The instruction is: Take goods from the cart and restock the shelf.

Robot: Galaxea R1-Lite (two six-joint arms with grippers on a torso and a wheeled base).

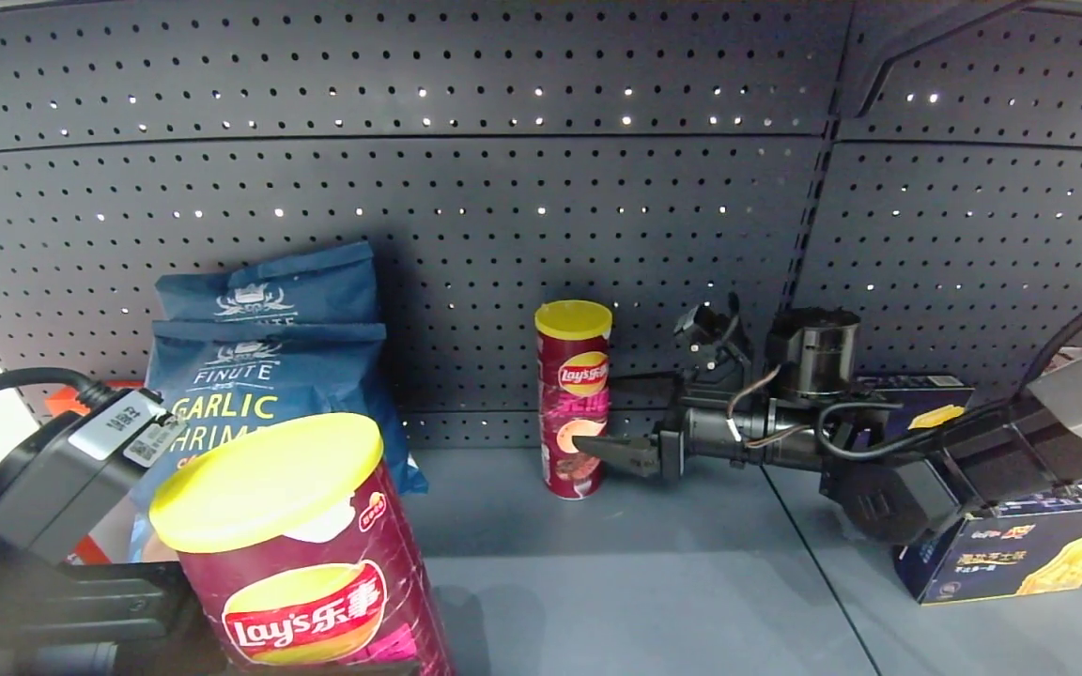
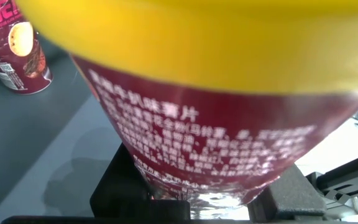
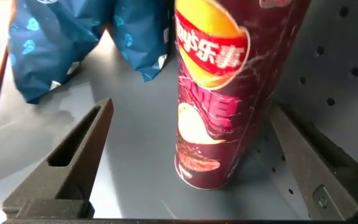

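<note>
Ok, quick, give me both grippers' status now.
Left gripper: shut on the yellow-lidded chip can.
Right gripper: open, fingers on either side of the shelf can, not gripping it.

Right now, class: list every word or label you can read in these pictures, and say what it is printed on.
"FINUTE", "GARLIC": front blue bag.
"Lay's乐事": nearer can.
"Lay's": farther can.
Too small or blurred to read: rear blue bag, blue box, and the nearer can's back text.
</note>
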